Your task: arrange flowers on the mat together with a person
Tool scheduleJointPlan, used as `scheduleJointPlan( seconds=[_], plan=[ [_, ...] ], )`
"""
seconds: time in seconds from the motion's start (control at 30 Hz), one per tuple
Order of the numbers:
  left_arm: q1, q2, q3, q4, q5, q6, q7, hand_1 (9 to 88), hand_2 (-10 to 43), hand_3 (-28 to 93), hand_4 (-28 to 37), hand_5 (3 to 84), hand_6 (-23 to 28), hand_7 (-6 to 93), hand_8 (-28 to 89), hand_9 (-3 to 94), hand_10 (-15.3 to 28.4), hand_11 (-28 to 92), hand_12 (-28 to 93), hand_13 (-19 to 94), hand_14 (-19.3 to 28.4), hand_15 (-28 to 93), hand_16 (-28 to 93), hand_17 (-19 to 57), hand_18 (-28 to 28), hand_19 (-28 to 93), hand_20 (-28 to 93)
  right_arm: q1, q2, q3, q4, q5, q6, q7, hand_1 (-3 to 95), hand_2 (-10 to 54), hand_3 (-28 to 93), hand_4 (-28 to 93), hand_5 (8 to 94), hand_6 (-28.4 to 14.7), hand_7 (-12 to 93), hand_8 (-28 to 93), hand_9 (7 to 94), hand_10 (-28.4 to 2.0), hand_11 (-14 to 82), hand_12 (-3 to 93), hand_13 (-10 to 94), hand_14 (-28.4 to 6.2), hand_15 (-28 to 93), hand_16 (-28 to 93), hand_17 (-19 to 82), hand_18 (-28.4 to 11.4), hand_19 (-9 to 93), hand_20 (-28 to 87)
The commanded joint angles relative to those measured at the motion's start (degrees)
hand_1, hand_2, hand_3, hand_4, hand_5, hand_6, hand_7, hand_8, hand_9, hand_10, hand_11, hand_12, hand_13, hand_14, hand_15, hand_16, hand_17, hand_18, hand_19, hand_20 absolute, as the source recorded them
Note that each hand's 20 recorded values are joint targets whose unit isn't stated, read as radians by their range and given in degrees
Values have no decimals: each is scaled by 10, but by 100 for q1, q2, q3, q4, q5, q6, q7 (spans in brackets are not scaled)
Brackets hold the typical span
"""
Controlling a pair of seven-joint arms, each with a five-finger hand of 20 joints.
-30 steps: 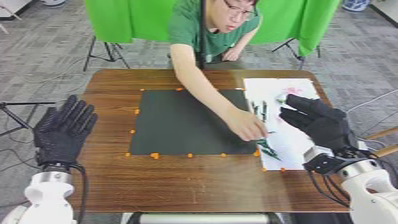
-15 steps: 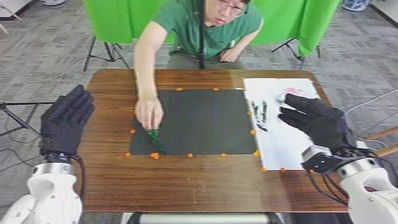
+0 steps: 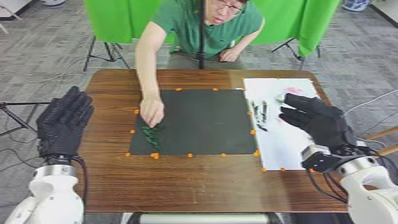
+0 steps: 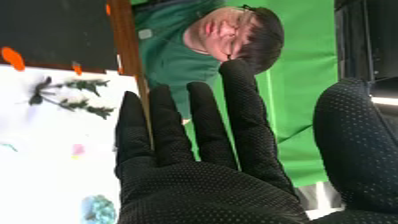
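A person's hand (image 3: 152,112) and green sprig (image 3: 149,137) block the left edge of the black mat (image 3: 206,122), the left hand (image 3: 60,127) and, by the white sheet (image 3: 282,147), right hand (image 3: 322,125) straight-fingered

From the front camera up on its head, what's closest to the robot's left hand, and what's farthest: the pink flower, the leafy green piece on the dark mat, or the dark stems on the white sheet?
From the left hand:
1. Leafy green piece, mat's left side.
2. Dark stems, sheet's left side.
3. Pink flower, farther right, beside the right hand.
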Motion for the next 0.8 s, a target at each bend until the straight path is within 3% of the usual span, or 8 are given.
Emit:
scheduleJointPlan(
  seconds=[0.03, 0.13, 0.33, 0.8],
  plan=[
    [207, -131, -4, -18, -190, -43, 57, 290, 138, 746, -283, 495, 74, 131, -103, 397, 128, 201, 56, 263, 128, 264, -89, -68, 135, 380, 70, -98, 21, 106, -50, -40, 60, 4, 183, 102, 791, -259, 474, -24, 192, -128, 386, -131, 48, 126, 289, -161, 72, 189, 84, -169, 268, 110],
    [197, -123, 5, -3, -189, -89, 35, 289, 138, 747, -283, 495, 75, 131, -103, 397, 128, 201, 58, 265, 130, 266, -89, -67, 136, 380, 72, -107, 18, 127, -55, -69, 77, -1, 183, 102, 791, -258, 474, -23, 193, -128, 386, -130, 48, 125, 290, -161, 71, 191, 83, -169, 270, 108],
    [334, -160, -34, -66, -269, -57, 80, 288, 138, 749, -283, 494, 77, 130, -102, 397, 130, 198, 58, 267, 132, 267, -89, -66, 137, 380, 73, -166, 48, 159, -70, -40, 121, -20, 183, 103, 790, -259, 474, -24, 193, -129, 390, -134, 51, 127, 289, -162, 68, 195, 81, -169, 274, 106],
    [360, -183, -45, -66, -331, -47, 106, 283, 137, 753, -283, 487, 84, 126, -100, 392, 136, 196, 59, 272, 134, 267, -91, -62, 135, 375, 71, -203, -22, 235, -77, -61, 103, -41, 185, 102, 791, -259, 483, -17, 198, -132, 412, -120, 55, 126, 295, -162, 68, 197, 79, -170, 276, 105]
  ],
)
